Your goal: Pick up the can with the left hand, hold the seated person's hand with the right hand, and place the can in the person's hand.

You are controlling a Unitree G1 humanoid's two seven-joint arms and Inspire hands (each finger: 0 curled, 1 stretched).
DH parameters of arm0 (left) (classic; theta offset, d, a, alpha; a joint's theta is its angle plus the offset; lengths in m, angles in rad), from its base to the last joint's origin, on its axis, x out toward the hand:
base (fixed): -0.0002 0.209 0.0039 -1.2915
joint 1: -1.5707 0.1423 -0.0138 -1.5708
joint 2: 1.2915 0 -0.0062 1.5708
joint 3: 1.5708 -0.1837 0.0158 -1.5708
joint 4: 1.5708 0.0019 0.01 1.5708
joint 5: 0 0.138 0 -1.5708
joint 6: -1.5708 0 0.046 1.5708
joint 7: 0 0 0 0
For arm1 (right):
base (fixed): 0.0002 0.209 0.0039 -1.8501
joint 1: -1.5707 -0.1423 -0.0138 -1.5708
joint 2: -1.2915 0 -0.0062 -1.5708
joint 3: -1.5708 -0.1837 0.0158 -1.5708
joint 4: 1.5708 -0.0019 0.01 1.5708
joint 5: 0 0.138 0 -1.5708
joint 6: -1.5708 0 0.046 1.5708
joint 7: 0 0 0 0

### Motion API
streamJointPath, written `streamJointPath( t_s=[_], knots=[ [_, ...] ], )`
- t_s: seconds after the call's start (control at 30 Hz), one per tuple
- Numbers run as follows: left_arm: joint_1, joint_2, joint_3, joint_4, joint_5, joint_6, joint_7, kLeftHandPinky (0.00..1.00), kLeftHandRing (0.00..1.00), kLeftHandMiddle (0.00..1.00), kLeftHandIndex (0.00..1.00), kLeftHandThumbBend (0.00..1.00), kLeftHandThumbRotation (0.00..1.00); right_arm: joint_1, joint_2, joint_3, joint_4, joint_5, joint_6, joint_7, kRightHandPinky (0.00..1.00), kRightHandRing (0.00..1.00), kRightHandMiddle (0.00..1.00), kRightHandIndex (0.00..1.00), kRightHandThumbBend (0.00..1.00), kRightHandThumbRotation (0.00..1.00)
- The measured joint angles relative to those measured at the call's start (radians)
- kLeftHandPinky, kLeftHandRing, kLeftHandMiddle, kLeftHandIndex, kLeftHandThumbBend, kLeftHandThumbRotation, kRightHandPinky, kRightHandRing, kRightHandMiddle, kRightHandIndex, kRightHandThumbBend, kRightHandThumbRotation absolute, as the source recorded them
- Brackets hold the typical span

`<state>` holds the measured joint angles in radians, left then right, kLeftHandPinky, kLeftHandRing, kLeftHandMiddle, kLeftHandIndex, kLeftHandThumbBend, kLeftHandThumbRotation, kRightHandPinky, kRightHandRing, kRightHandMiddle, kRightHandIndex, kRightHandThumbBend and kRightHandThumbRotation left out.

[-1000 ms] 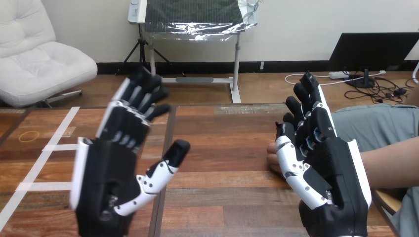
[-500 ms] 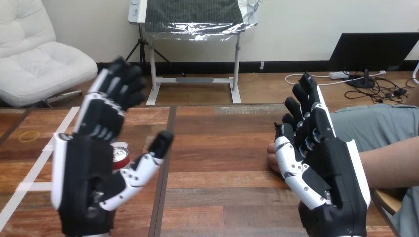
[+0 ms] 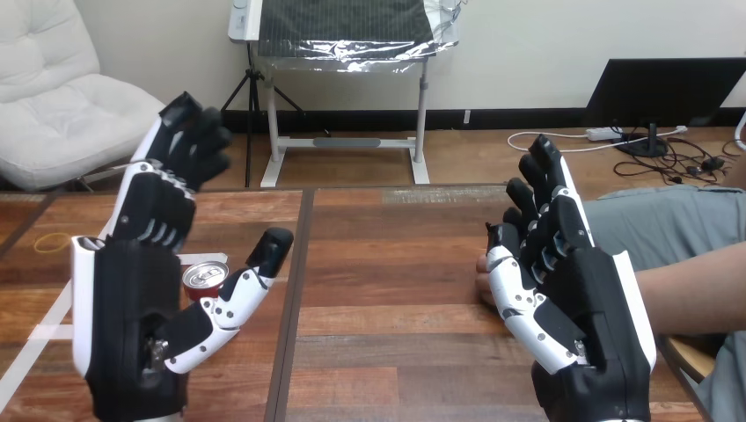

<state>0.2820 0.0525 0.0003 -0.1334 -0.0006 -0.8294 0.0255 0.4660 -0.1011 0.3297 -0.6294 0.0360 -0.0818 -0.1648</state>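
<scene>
Can (image 3: 204, 278) came into view on the tabletop (image 3: 396, 264) as my left hand (image 3: 127, 308) slid leftward, its fingers (image 3: 158, 207) spread wide, gripping nothing yet.

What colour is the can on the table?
The can is red with a silver top; the head view shows it best.

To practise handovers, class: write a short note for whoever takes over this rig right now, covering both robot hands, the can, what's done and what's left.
Left robot hand: open, raised, fingers straight. The can stands on the table, seen between its palm and thumb, not gripped.
Right robot hand: open, in front of the person's hand; contact cannot be told.
Done: nothing.
Left: grasp can, hold person's hand, place can in it.
</scene>
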Motion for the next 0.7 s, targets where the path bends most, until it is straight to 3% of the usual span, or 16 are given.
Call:
streamJointPath(
  t_s=[0.33,0.7],
  knots=[
    [-0.006,-0.016,0.059,0.0,0.128,0.01,0.067,0.84,0.89,0.89,0.89,0.58,0.12,0.0,0.001,-0.007,0.0,-0.02,0.003,-0.003,1.0,1.0,1.0,1.0,0.0,0.0],
    [-0.006,-0.011,0.078,-0.001,0.154,0.103,0.084,0.94,0.95,0.93,0.91,0.7,0.18,0.0,0.002,-0.015,0.0,-0.024,0.006,-0.002,1.0,1.0,1.0,1.0,0.0,0.0]
  ],
)
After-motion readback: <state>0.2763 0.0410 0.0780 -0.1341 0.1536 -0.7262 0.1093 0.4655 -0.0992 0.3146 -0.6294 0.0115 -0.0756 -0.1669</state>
